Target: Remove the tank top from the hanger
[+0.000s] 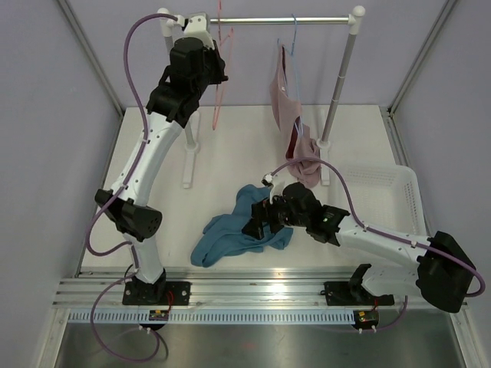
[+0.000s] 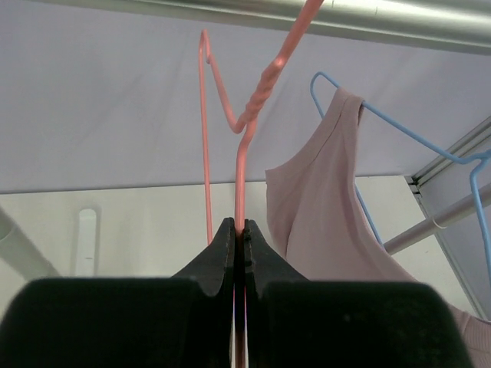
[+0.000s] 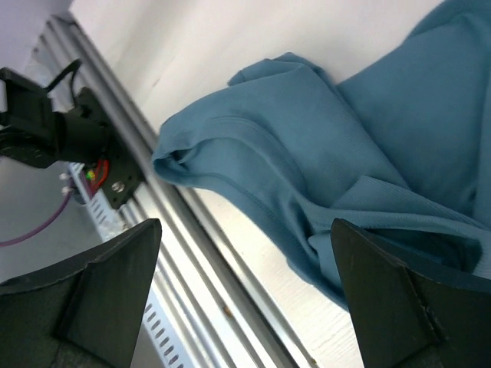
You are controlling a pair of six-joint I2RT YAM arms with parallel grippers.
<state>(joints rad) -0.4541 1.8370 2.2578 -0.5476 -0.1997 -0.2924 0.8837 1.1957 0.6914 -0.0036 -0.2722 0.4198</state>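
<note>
The tank top (image 1: pixel 230 230) lies crumpled on the table (image 1: pixel 230 146), directly under the right gripper (image 3: pixel 245 230), whose jaws stand wide apart and hold nothing. The left gripper (image 2: pixel 238 230), up at the rail (image 1: pixel 284 21), is pressed together on the wire of the hanger (image 2: pixel 242 153).

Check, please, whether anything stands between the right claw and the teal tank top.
Nothing visible does: the right claw hangs open just above the tank top, which lies crumpled on the table.
</note>
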